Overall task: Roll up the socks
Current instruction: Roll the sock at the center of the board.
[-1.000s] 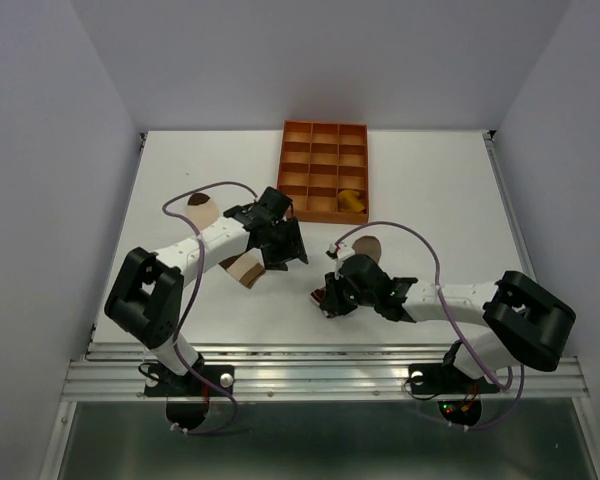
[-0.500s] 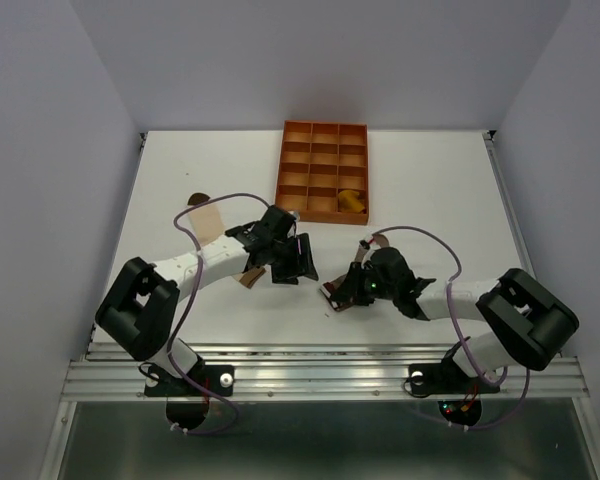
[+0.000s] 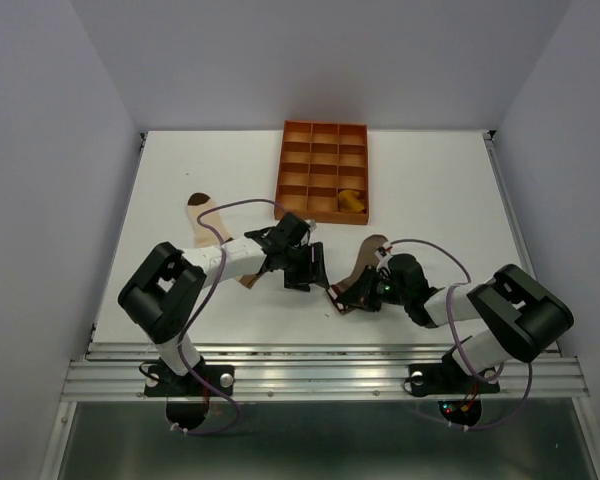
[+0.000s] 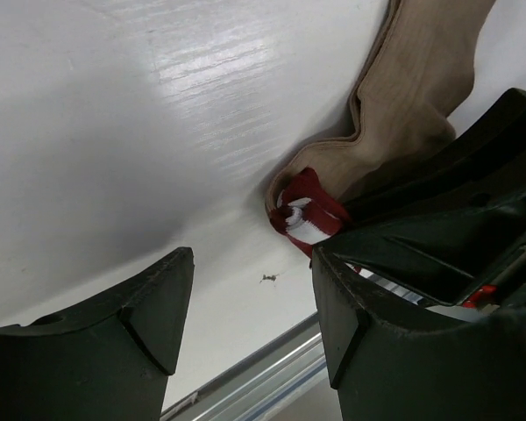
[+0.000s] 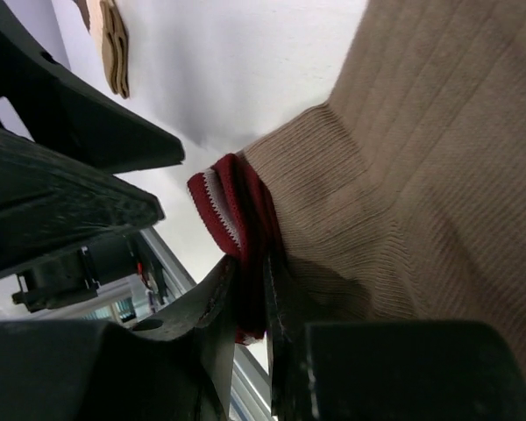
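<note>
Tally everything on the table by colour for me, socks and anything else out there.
mustard-yellow sock: 1
taupe sock: 1
cream sock: 1
orange tray: 1
Total: 4

Three socks are showing: one yellow sock (image 3: 352, 201) sitting in the tray (image 3: 323, 127), one taupe sock (image 3: 366, 262) held by its cuff in the right claw, and one cream sock (image 3: 204, 214) lying on the tabletop (image 3: 440, 200). One orange tray is standing there, dividing into twelve compartments, three across and four deep, with one of them holding a sock. Two arms (image 3: 230, 258) are reaching over the one tabletop, each carrying one claw, the left claw (image 4: 250, 316) and the right claw (image 3: 348, 296), making two claws.
</note>
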